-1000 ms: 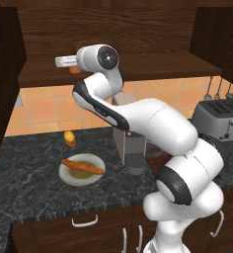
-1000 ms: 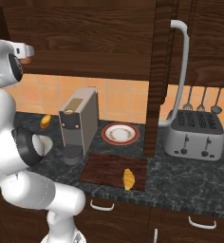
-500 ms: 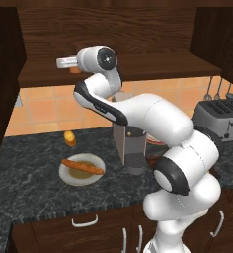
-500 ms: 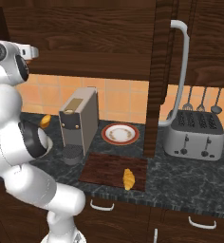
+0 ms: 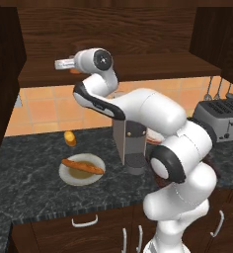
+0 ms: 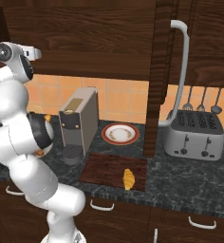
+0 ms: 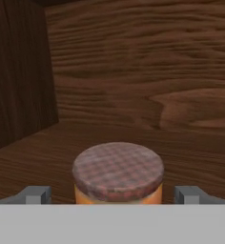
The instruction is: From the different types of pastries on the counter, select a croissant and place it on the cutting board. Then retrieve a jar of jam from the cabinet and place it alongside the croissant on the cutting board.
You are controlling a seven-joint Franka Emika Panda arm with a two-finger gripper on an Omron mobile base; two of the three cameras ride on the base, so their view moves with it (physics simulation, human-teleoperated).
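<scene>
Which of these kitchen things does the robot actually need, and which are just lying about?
Needed: small golden-yellow croissant on dark reddish-brown cutting board; orange jam jar with brownish lid between open gripper tips, on cabinet shelf.

Lying about: long brown stick bread, yellow-orange bun, silver toaster, red-rimmed plate.
</scene>
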